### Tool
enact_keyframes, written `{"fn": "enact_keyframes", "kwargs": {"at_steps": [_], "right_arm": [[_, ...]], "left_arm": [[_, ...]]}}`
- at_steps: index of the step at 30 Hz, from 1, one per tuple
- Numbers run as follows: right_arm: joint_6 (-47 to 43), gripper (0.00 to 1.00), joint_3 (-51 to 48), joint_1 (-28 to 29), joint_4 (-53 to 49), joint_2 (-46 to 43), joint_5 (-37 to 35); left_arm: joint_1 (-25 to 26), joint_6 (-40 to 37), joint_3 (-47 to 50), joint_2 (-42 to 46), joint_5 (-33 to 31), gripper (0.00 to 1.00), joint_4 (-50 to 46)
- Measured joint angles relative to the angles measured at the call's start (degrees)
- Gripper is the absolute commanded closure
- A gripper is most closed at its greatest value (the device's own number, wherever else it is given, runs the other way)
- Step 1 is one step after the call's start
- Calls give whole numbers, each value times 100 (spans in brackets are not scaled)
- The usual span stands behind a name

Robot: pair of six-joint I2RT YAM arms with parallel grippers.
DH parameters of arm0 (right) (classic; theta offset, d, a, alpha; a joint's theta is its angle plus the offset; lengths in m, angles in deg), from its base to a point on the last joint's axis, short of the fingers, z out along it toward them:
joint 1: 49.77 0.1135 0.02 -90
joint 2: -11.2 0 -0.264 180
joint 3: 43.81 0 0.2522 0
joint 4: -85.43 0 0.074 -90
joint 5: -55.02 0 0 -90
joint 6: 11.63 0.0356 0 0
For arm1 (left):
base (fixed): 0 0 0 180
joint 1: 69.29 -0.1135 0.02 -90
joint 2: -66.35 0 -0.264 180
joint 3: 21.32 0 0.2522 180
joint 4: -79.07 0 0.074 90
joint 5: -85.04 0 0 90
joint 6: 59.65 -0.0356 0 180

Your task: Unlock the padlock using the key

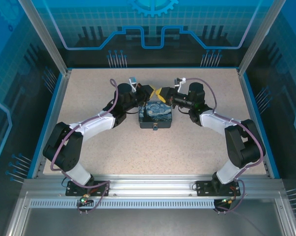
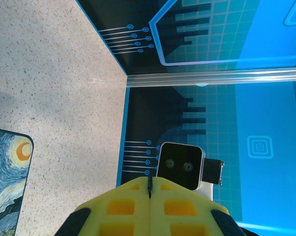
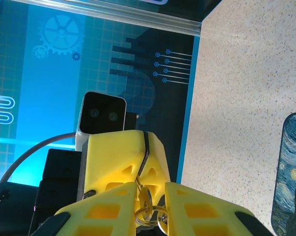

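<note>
Both grippers meet tip to tip above the far edge of the dark-blue painted box [image 1: 156, 113]. My left gripper [image 1: 152, 92] [image 2: 150, 183] is shut, with a thin dark strip pinched between its yellow tips. In the right wrist view that strip is the blade of the key [image 3: 146, 197]. Its round head, a key ring [image 3: 148, 219] and a second key hang out between the fingers of my right gripper [image 3: 151, 191] [image 1: 163, 92]. Those fingers stand narrowly apart on either side of the head, with a gap on each side. A tiny metal piece at the box's near edge looks like the padlock [image 1: 155, 128].
The box lies mid-table on the speckled tabletop [image 1: 201, 147]. Blue printed walls [image 1: 152, 44] and aluminium posts enclose the table at the back and sides. The left arm's wrist camera [image 3: 102, 114] faces the right one.
</note>
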Motion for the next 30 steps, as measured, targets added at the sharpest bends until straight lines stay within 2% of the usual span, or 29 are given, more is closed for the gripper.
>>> {"fn": "enact_keyframes", "kwargs": {"at_steps": [14,23,24,25,26,30], "right_arm": [[63,100,0,0,4,0,2],[63,100,0,0,4,0,2],[63,97,0,0,4,0,2],[63,81,0,0,4,0,2],[76,76,0,0,4,0,13],[92,86,0,-9,9,0,44]], "left_arm": [[33,-7,61,52,-116,100,22],[55,-13,68,52,-205,100,26],[55,-13,81,57,-212,100,39],[55,-13,109,66,-221,100,57],[59,-13,136,81,-223,100,61],[74,-13,205,114,-247,100,61]]}}
